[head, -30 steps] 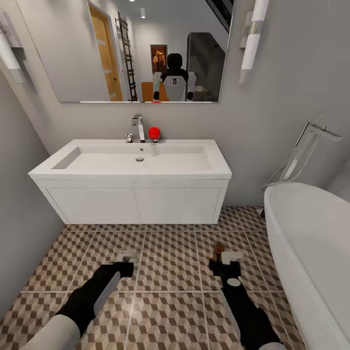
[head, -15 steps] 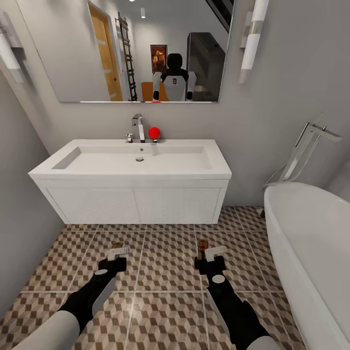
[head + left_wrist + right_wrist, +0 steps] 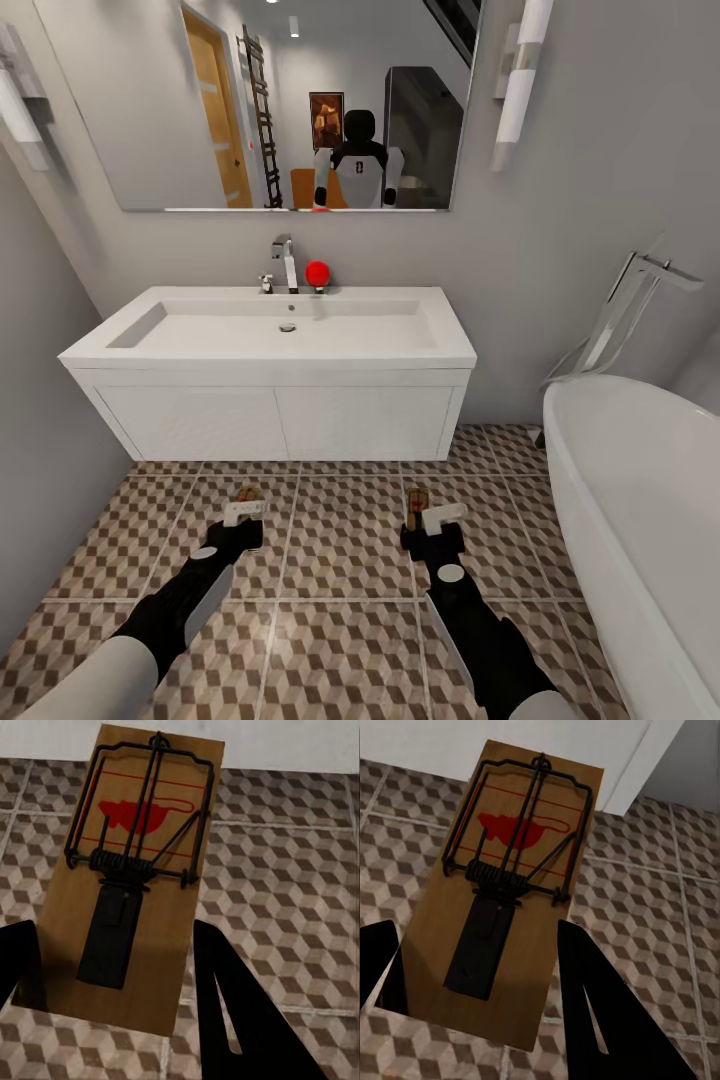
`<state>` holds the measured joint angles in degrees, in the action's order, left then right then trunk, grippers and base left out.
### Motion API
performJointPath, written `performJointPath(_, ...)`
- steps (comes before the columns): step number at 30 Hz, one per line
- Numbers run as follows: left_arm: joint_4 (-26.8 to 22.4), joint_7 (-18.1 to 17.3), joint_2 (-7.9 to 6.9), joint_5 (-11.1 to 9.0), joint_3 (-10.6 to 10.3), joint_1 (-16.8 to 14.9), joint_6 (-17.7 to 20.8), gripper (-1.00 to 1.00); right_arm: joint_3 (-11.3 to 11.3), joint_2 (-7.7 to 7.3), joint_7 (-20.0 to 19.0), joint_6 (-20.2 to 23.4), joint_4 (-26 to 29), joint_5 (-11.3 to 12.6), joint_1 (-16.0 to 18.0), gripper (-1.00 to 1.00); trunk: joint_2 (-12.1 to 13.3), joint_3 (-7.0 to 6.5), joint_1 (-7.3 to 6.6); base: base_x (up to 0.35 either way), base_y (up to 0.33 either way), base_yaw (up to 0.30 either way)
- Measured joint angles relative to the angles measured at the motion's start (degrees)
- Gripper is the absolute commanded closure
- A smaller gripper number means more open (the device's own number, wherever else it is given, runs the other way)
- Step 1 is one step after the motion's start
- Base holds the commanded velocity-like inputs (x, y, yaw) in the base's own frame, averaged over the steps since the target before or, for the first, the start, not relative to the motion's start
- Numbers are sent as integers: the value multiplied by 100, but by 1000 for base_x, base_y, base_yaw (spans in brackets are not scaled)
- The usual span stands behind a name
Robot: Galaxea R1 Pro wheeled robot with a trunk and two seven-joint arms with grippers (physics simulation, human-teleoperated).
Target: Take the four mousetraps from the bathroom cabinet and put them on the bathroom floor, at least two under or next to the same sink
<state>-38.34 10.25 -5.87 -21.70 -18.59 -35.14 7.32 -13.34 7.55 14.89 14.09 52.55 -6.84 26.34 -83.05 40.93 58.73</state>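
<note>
Cube-patterned brown-beige bathroom floor, pale grout. White rectangular sink on glossy two-door vanity, chrome faucet behind. Left gripper pinches a flat wooden mousetrap, black wire spring, red mouse print, low over tiles before the vanity. Right gripper clamps a second mousetrap, same build.

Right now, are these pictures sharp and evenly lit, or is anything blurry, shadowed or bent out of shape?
Head view: bright, even light, walls and mirror edges splay outward like a wide lens, and the mousetraps look small and soft. Left wrist view: the mousetrap is crisp, the fingers plain black shapes, a soft shadow on the board's near end. Right wrist view: the same, sharp trap, no glare.
</note>
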Motion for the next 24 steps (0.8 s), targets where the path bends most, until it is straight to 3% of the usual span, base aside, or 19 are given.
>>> performJointPath(8,-197,6,16,-4,-11,-3,46,100,15,5,18,-183,15,0,0,100,0,0,0,0,0,0)
performJointPath(24,-216,5,87,-14,-20,-3,51,100,9,11,28,-192,247,2,0,100,-640,396,351,0,0,0)
